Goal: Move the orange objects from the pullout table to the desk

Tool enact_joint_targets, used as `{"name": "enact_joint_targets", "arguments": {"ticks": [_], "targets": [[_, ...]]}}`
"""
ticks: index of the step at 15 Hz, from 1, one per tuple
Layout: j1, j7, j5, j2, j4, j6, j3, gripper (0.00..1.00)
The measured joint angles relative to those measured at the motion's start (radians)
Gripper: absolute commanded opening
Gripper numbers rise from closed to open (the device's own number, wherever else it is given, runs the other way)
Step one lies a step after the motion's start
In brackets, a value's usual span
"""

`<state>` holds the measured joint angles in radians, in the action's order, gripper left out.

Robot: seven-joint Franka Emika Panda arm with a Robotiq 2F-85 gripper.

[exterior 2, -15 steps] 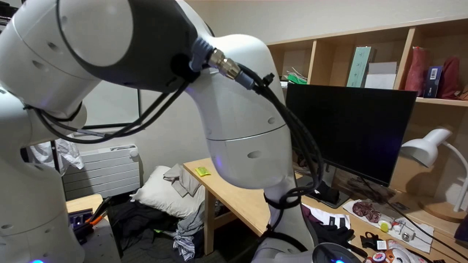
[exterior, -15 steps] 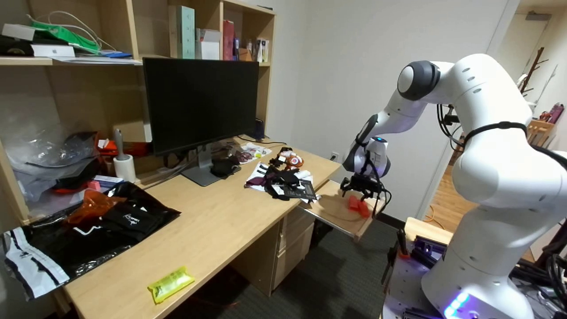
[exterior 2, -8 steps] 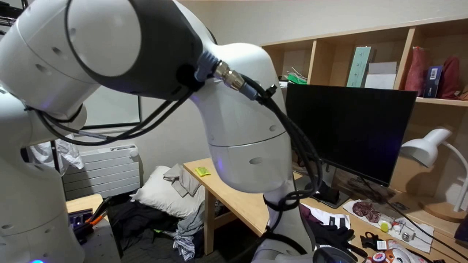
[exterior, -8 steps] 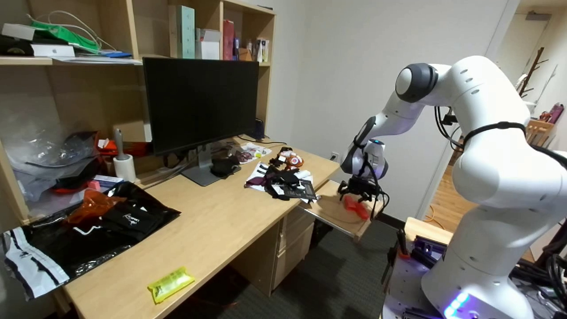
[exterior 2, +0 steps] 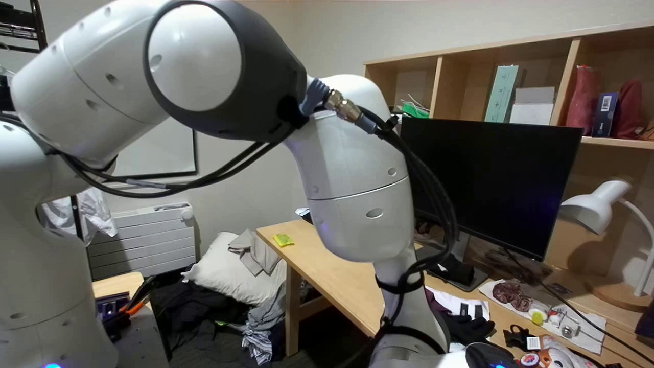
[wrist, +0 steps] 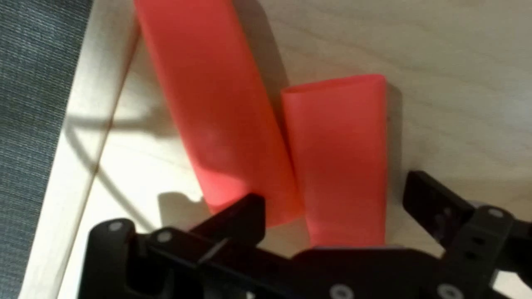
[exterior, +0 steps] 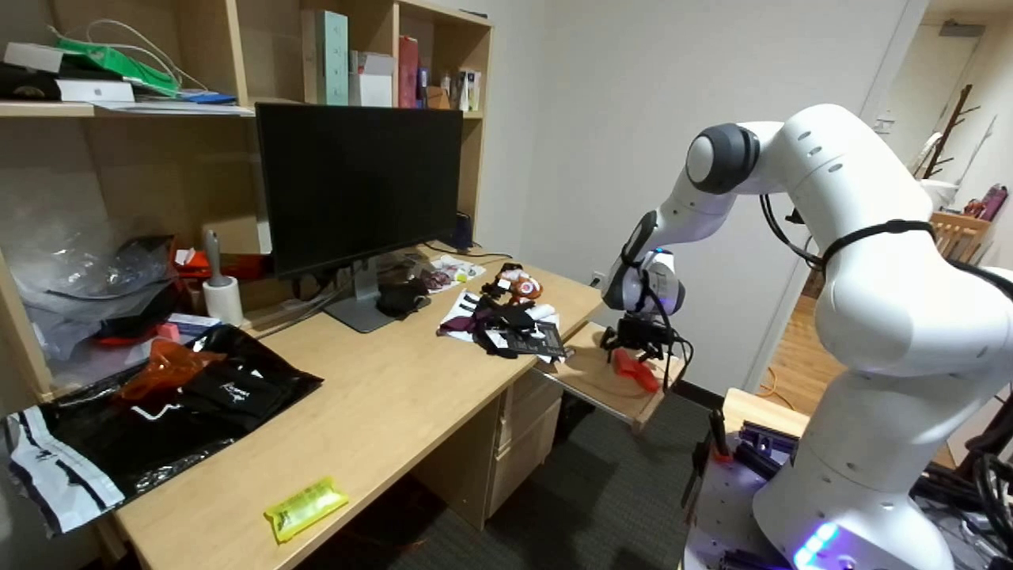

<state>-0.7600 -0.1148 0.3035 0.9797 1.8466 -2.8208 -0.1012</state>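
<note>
Two flat orange-red pieces lie side by side on the pullout table (exterior: 589, 370). In the wrist view the longer orange piece (wrist: 220, 108) slants at left and the shorter orange piece (wrist: 336, 158) lies right of it, their near parts almost touching. In an exterior view the orange pieces (exterior: 635, 370) show just below my gripper (exterior: 635, 348). My gripper is open; in the wrist view its fingertips (wrist: 334, 201) are spread around the shorter piece. The left fingertip overlaps the longer piece's near end; the right one is apart from the shorter piece. The desk (exterior: 380, 396) stands beside the pullout table.
On the desk are a black monitor (exterior: 360, 186), a pile of dark items (exterior: 514, 321), a brown-white toy (exterior: 518, 283), a yellow-green packet (exterior: 305, 508) and a black bag (exterior: 237, 388). The pullout table's raised edge (wrist: 62, 199) runs along the wrist view's left.
The arm's elbow has swung and lowered. In an exterior view my gripper has shifted slightly left and down over the orange pieces. The orange pieces appear to stay in place.
</note>
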Motion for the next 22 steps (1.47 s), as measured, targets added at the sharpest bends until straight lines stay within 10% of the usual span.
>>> {"name": "enact_joint_targets", "arguments": {"ticks": [11, 12, 22], "targets": [[0.028, -0.014, 0.020, -0.019, -0.066, 0.030, -0.032, 0.08], [0.023, -0.014, 0.022, -0.032, -0.066, 0.035, -0.034, 0.42], [0.022, -0.014, 0.023, -0.065, -0.053, 0.051, -0.068, 0.95]]}}
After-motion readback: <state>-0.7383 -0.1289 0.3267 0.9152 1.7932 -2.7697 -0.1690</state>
